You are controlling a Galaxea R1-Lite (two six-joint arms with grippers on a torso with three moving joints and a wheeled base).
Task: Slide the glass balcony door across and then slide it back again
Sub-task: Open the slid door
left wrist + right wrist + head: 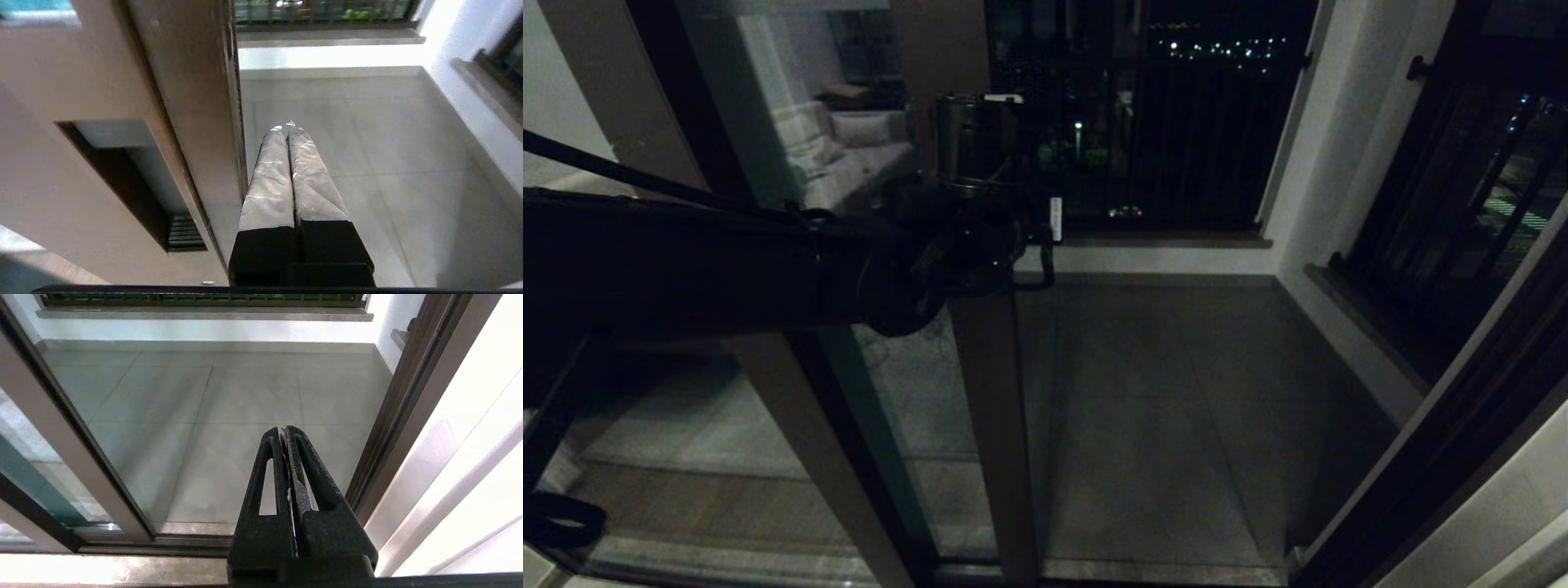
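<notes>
Left tool (289, 126), closed and holding nothing, sits beside the door's (196, 122) edge. Judged heavy, stiff, breakable glass; push its frame or slot handle (135, 183).

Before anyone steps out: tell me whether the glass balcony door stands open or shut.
Open: the glass balcony door stands partway across, with bare balcony floor showing in the gap beside its stile.

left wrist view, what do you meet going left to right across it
recessed slot handle → brown stile of the glass balcony door → shut foil-wrapped fingers of the left gripper → tiled balcony floor → white side wall
</notes>
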